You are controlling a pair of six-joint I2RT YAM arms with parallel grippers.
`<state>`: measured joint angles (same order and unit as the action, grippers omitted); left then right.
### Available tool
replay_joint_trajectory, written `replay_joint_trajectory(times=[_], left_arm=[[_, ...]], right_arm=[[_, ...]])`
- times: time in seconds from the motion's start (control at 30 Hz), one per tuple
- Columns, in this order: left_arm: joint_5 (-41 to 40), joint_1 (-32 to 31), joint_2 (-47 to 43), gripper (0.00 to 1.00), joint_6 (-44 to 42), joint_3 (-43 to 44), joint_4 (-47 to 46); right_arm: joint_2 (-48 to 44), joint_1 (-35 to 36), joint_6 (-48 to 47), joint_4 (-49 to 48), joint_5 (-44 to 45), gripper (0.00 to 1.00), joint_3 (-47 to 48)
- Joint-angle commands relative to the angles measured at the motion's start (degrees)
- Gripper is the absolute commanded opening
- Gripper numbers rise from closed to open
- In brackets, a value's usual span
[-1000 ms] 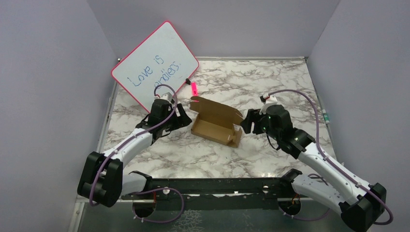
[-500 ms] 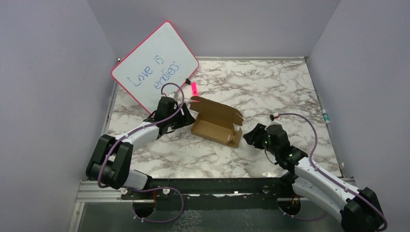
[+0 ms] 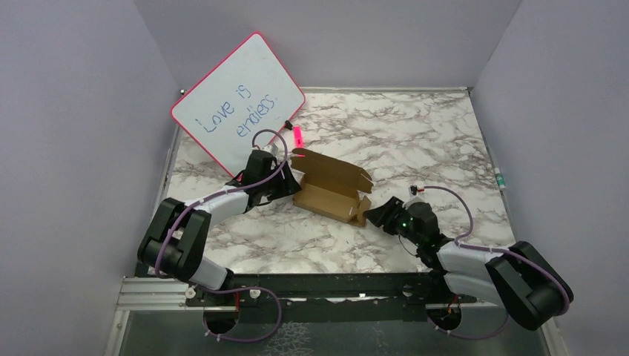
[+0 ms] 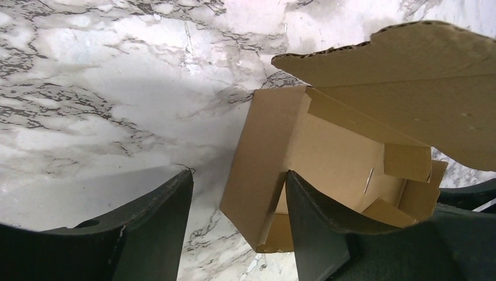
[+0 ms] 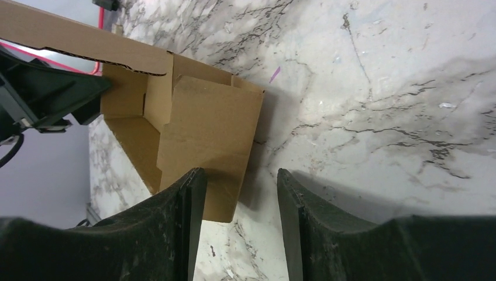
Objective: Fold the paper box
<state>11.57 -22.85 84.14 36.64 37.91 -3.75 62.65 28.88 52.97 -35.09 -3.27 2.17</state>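
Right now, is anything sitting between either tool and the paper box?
Nothing visible does. The left tool straddles one end wall of the paper box; the right tool straddles the opposite end flap. Both are open.

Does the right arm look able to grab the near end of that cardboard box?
Probably yes. The right gripper is open, and the end flap of the paper box sits partly between its jaws, with nothing in the way.
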Motion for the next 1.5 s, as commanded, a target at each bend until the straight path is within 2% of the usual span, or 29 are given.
replay_joint_trajectory(times=[0.0,0.13,0.33,0.53,0.7,0.9,1.07,1.27,1.47], left_arm=[[1.42,-0.65,1.47,0.57,-0.23,0.97,-1.61],[1.68,-1.11,2.14,0.51,-0.56,1.29,-1.76],[1.87,-2.17,3.20,0.43,-1.04,1.70,-1.80],[1.65,-2.64,3.50,0.41,-0.98,1.49,-1.69],[-0.51,-2.64,2.31,0.41,-0.96,1.31,-0.25],[-0.57,-2.64,2.63,0.41,-0.88,1.25,-0.36],[0.34,-2.64,3.09,0.40,-0.37,1.16,-0.92],[0.77,-2.64,2.74,0.40,-0.17,1.21,-0.89],[1.32,-2.64,2.79,0.40,0.01,1.12,-0.87]], right_arm=[[4.39,-0.88,1.61,-15.44,-5.68,0.54,-1.38],[7.36,-1.09,0.83,-19.50,-8.09,0.54,-0.57],[8.56,-1.09,-1.64,-19.35,-9.68,0.52,1.95],[9.20,-1.18,-2.22,-20.13,-10.41,0.51,2.57],[3.10,-1.63,-0.85,-10.10,-3.06,0.52,1.68],[-2.64,-1.99,-1.09,-3.15,-0.81,0.57,0.13],[1.97,-2.13,-0.33,-7.36,-3.14,0.64,-0.26],[13.40,-2.32,1.74,-18.03,-8.85,0.74,0.08],[21.36,-2.43,3.52,-28.16,-14.44,0.74,0.75]])
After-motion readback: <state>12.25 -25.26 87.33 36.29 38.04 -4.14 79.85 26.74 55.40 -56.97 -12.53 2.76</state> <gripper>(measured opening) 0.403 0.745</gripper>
